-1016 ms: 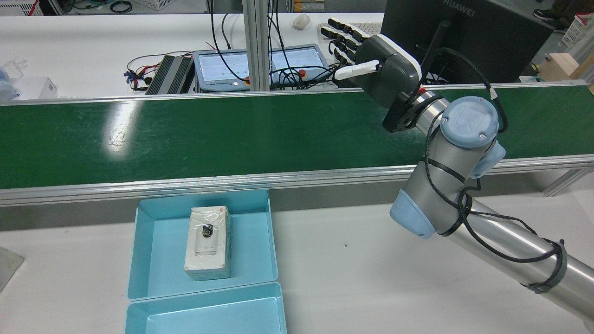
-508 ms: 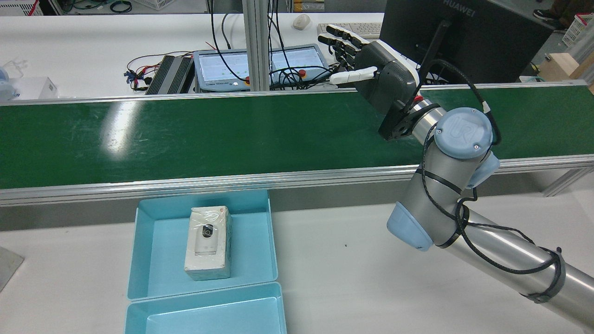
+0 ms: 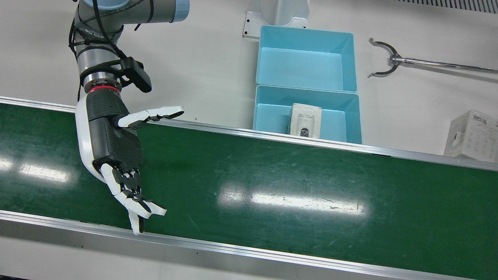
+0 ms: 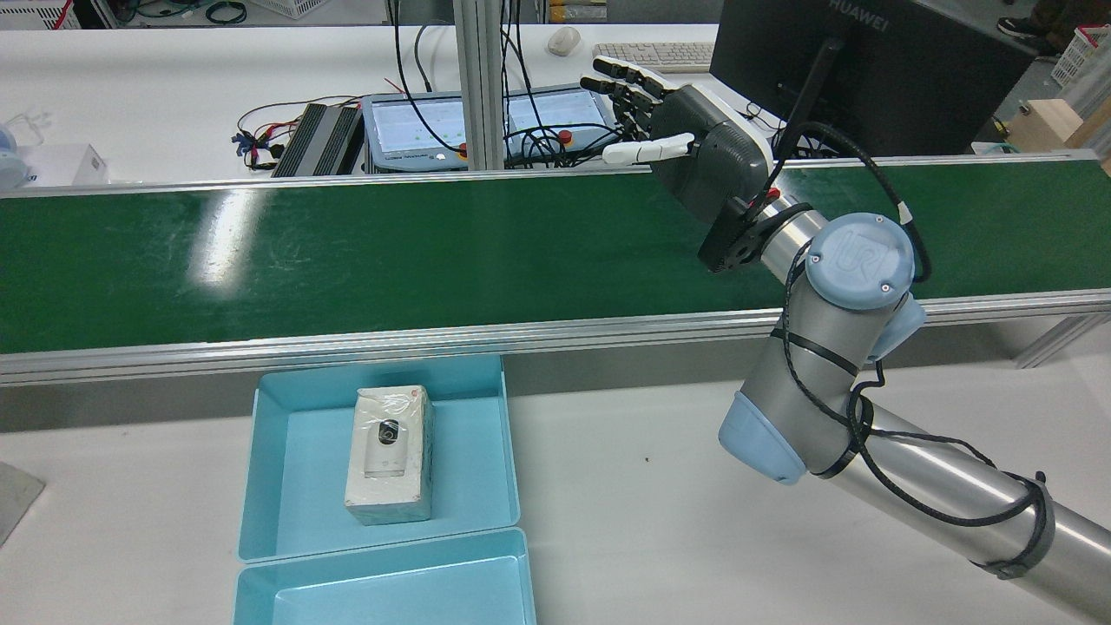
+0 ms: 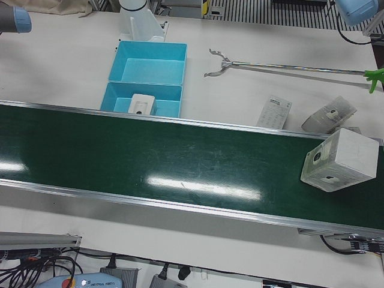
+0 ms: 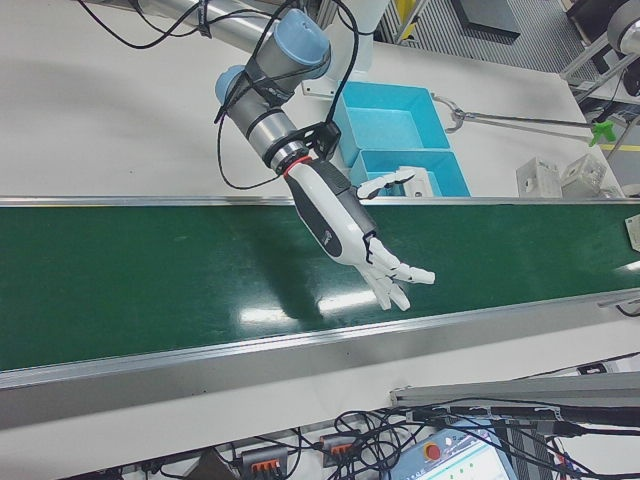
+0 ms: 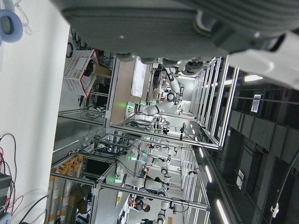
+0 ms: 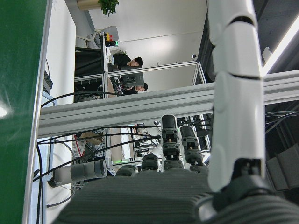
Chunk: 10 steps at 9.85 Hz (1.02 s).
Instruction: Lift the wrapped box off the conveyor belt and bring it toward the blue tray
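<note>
A wrapped white box (image 5: 339, 159) lies on the green conveyor belt (image 5: 150, 156) at the right end of the left-front view; no other view shows it. My right hand (image 3: 116, 155) hangs open and empty over the belt (image 3: 272, 175), fingers spread, far from that box. It also shows in the rear view (image 4: 703, 148) and the right-front view (image 6: 350, 225). A second wrapped box (image 3: 306, 120) lies in the blue tray (image 3: 268, 116) nearest the belt. The left hand view shows my left hand's palm (image 7: 163, 23) and fingers and the room beyond.
A second blue tray (image 3: 307, 66) adjoins the first, away from the belt. A long grabber tool (image 3: 389, 58) and a loose box (image 3: 472, 134) lie on the white table. More wrapped boxes (image 5: 329, 114) and a flat packet (image 5: 275, 111) lie beside the belt.
My right arm and open hand have shifted left along the belt in the rear view. The box in the tray has not moved.
</note>
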Available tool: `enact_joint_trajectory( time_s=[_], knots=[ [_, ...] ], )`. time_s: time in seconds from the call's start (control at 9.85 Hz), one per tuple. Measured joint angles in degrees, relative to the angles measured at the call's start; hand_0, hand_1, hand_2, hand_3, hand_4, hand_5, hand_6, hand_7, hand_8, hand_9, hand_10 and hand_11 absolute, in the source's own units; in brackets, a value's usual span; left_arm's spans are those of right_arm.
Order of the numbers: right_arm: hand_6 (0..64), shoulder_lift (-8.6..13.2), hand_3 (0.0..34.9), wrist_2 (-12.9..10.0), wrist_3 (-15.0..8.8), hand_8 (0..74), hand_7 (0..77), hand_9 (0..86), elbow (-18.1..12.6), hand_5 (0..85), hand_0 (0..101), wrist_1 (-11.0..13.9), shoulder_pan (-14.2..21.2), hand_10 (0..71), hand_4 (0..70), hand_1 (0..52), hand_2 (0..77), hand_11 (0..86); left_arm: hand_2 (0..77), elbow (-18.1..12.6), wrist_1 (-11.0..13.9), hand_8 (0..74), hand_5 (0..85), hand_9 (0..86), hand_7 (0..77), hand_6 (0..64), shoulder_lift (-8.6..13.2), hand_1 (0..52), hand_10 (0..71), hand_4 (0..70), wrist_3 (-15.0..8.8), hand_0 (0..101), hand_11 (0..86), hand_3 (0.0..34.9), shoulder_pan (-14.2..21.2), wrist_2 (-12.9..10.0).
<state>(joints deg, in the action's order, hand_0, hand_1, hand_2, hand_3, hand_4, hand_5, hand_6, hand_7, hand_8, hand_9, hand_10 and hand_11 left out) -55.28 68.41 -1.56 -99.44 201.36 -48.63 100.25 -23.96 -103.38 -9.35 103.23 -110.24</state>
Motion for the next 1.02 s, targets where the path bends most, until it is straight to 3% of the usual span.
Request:
enact_joint_trajectory(
  time_s=[1.02],
  knots=[
    [8.7, 0.0, 0.0, -0.2, 0.4, 5.5, 24.0, 9.3, -1.3, 18.0, 49, -1.0, 1.2, 0.0, 10.4, 15.8, 9.3, 1.1, 1.1, 0.0, 0.0, 0.5, 1.1, 0.0, 0.5, 0.5, 0.0, 0.0, 0.5, 0.5, 0.0, 0, 0.5, 0.0, 0.0, 0.0]
  ],
)
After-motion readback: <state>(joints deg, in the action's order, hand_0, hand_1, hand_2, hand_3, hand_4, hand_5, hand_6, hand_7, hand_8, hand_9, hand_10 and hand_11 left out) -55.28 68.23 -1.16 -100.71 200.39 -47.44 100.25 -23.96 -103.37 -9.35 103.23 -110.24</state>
